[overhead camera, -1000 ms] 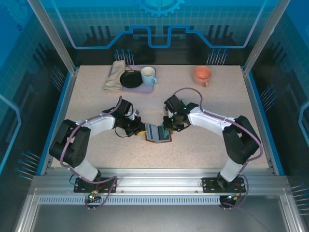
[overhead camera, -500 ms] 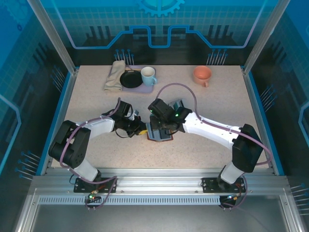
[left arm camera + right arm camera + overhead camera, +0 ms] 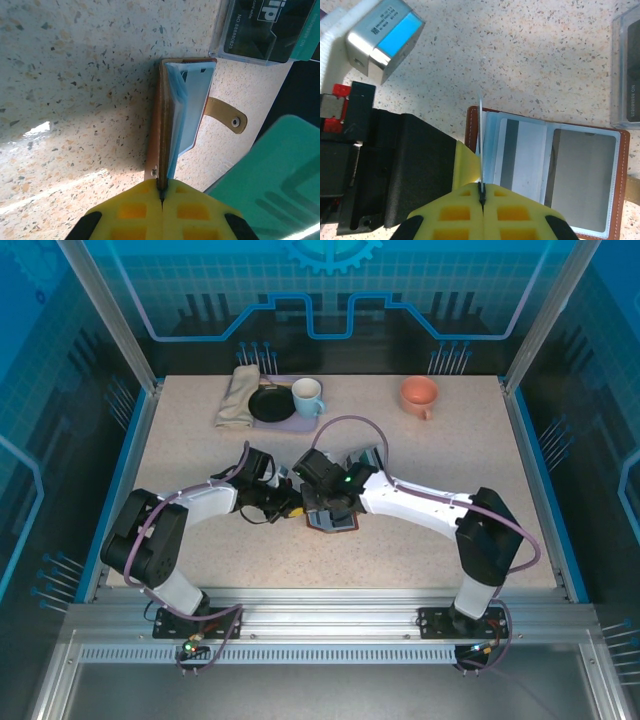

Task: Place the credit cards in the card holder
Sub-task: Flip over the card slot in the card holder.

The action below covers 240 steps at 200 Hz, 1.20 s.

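Speckled table [image 3: 200, 450], card holder [image 3: 624, 170] holding credit cards [image 3: 525, 150]

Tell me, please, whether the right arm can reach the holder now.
Probably yes: the right gripper, shut on a card, hovers over the open holder, whose edge the left gripper clamps.

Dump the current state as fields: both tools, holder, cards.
left tool: shut on the cover edge of the card holder
right tool: shut on a teal card, edge-on over the holder's left side
card holder: open, snap tab hanging free
cards in slots: white striped card, grey card
held card: not yet seated in a slot, as far as the wrist views show
nearby: clear card case just beyond the holder
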{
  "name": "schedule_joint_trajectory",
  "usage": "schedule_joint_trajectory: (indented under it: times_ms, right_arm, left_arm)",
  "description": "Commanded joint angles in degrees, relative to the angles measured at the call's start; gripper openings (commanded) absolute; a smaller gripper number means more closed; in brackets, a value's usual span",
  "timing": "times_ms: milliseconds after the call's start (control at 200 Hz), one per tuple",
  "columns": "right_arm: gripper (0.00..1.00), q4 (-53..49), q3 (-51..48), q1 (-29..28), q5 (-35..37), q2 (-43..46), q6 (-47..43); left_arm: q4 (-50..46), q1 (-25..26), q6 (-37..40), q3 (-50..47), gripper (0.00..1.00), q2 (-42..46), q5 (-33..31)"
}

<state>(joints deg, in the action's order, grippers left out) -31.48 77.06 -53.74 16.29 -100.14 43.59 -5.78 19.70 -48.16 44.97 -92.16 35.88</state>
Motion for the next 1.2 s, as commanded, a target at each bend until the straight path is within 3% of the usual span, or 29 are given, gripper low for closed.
schedule_joint_trajectory:
  times_ms: [0, 725, 850, 995, 1195]
  right_arm:
    - [0.0, -0.6, 2.1, -1.1, 1.0, -1.9, 1.1]
    - [0.01, -9.3, 2.8, -0.7, 10.0, -0.6, 0.2]
    - [0.01, -8.9, -0.4, 1.4, 8.3, 1.0, 0.2]
    - [0.01, -4.4, -6.8, 5.3, 0.0, 2.0, 0.2]
    - [0.01, -2.5, -8.2, 7.2, -5.4, 2.1, -0.6]
  left_arm:
    - [0.9, -0.4, -0.9, -0.7, 0.0, 1.5, 2.0]
    - [-3.0, -0.4, 2.0, 0.3, 0.0, 1.3, 0.3]
    - [-5.7, -0.4, 4.5, 1.2, 0.02, 0.4, -1.2]
    - [-7.5, -0.4, 6.8, 2.0, 0.06, -1.5, -2.2]
    - [-9.7, -0.4, 9.6, 3.3, 0.12, -4.1, -3.1]
